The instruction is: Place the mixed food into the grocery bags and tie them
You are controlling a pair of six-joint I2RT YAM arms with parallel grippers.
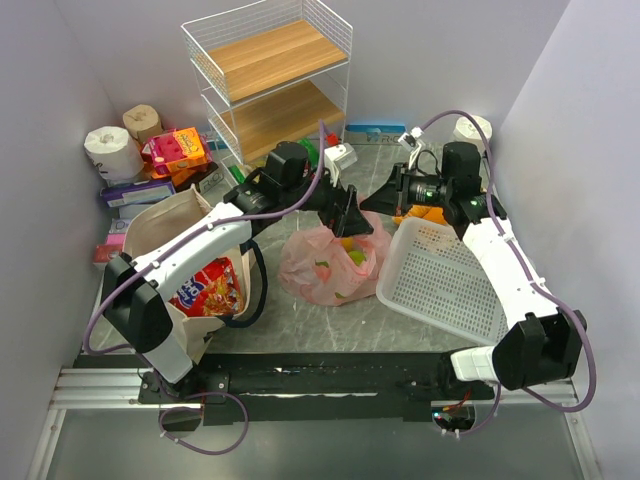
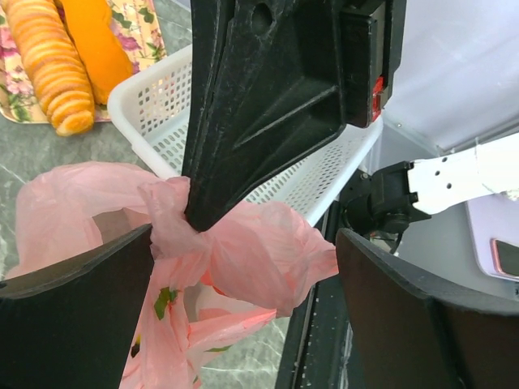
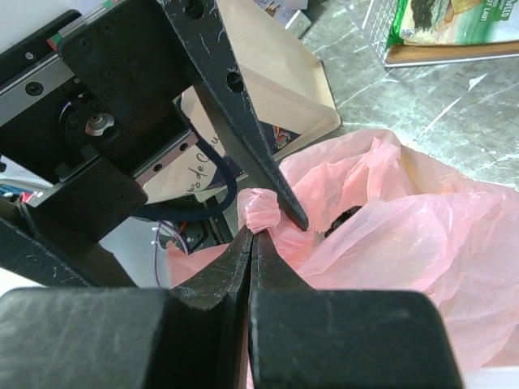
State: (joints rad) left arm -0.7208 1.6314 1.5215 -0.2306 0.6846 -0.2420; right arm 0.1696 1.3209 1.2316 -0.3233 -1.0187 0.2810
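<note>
The pink plastic bag (image 1: 328, 265) sits mid-table with fruit showing through it. My right gripper (image 3: 253, 235) is shut, pinching a twisted handle of the pink bag (image 3: 263, 209) at its tips; from above, the right gripper (image 1: 372, 203) meets the left one over the bag. My left gripper (image 2: 245, 243) is open wide, its fingers (image 2: 73, 316) straddling the bunched pink plastic (image 2: 235, 259) without touching it. The beige canvas tote (image 1: 165, 225) stands at the left with a red snack packet (image 1: 210, 285) inside.
A white perforated basket (image 1: 445, 280) lies tilted just right of the pink bag. A wire shelf rack (image 1: 270, 70) stands at the back. Toilet-paper rolls (image 1: 108, 148) and boxes (image 1: 175, 150) crowd the back left corner. A bread roll and a plain orange item lie beyond the basket.
</note>
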